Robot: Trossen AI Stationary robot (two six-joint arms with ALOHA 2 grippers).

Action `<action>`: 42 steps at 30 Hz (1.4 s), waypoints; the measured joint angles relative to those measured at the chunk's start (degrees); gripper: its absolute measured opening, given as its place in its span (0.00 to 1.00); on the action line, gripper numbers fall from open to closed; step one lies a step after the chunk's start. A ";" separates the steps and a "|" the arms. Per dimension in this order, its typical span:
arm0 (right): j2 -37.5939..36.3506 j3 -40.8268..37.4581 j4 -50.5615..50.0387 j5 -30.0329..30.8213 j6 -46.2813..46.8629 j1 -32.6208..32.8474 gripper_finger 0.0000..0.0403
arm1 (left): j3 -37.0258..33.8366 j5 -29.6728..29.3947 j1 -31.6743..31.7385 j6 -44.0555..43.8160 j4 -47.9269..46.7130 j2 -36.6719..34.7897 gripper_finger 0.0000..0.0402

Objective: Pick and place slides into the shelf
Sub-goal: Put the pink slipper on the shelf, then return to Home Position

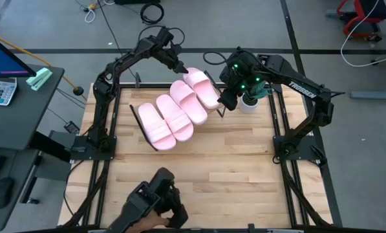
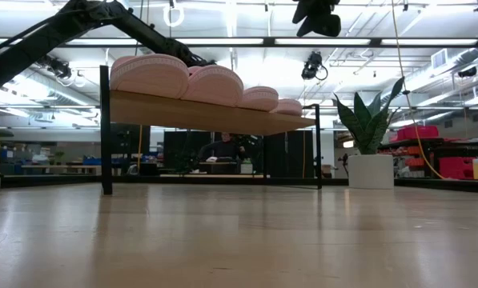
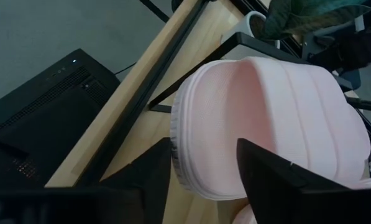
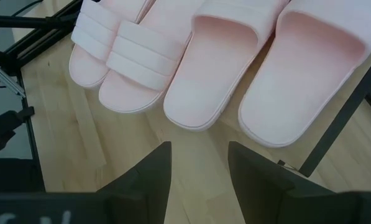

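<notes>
Counter (image 1: 199, 168) first: you have bare wood across its near half, and the shelf (image 2: 214, 117) stands toward the far side, its slanted board raised on thin black legs. All four slides (image 1: 178, 110) lie on that board in a row, side by side and touching. A potted plant (image 1: 249, 100) sits just beside the shelf's right end.

Your left gripper (image 1: 180, 67) is at the far end of the fourth slide (image 1: 202, 87), the one nearest the plant. In its wrist view the fingers (image 3: 269, 174) stand apart on either side of that slide's rim, not visibly pressing it, so you look to be at the release of the last placement. Your right gripper (image 1: 225, 102) hangs open and empty beside the row's right end.

Next, judge that the slide sits square, then back the left arm straight away without dragging it.
</notes>
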 joint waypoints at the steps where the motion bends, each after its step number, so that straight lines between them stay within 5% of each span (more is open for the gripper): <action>1: 0.00 0.00 0.00 -0.02 0.00 0.00 0.41 | 0.00 0.01 -0.08 0.00 0.00 0.00 0.47; 27: 0.00 -0.02 0.53 0.00 0.00 0.00 0.41 | 0.00 1.16 -1.32 1.49 -1.88 0.00 0.44; 42: 0.00 -0.01 0.85 0.00 0.00 0.00 0.41 | 0.00 -0.17 -0.87 1.27 -1.82 0.00 0.50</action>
